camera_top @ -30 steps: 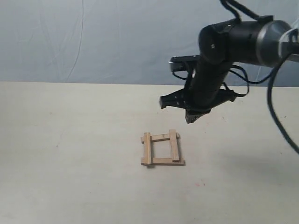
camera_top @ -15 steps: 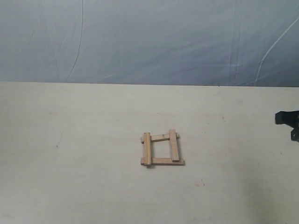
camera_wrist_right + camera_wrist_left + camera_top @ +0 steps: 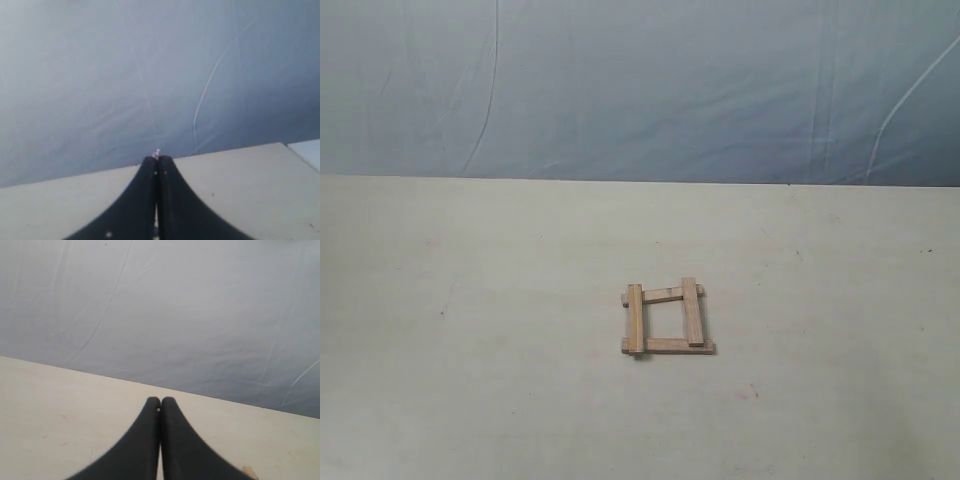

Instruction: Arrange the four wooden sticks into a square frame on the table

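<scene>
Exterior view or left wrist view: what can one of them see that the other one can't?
Only the exterior view shows the whole of the small open square frame made of flat light-brown wooden slats, lying on the wide pale cream table. Only the left wrist view shows the black left gripper, its fingers pressed together with nothing between them. Both show that table and the blue-grey sheet backdrop behind it.

Both the left jaws and the right jaws are pressed together, tips touching.
</scene>
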`<state>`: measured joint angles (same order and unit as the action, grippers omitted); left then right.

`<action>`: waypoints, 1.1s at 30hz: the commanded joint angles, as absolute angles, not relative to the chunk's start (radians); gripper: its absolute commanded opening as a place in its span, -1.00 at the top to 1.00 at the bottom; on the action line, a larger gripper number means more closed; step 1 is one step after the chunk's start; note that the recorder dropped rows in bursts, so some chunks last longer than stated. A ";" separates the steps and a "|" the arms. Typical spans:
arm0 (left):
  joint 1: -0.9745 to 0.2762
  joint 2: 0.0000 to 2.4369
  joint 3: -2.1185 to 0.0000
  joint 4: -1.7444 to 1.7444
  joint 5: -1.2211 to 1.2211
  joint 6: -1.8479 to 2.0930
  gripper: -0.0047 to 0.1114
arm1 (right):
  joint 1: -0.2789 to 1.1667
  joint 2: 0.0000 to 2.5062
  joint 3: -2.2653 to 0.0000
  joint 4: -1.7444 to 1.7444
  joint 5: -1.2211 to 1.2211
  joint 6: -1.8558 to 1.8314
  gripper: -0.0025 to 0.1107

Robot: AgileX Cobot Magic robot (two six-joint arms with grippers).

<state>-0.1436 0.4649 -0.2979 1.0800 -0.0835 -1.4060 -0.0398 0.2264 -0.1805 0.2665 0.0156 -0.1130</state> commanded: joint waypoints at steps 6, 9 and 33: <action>-0.142 0.459 -0.297 1.093 -0.076 -1.409 0.92 | -0.038 0.042 0.000 0.207 -0.026 -0.135 0.97; -0.142 0.459 -0.297 1.096 -0.084 -1.409 0.92 | -0.038 0.042 0.000 0.212 -0.016 -0.132 0.97; -0.142 0.459 -0.297 1.100 -0.084 -1.406 0.92 | -0.038 0.042 0.000 0.212 0.006 -0.132 0.97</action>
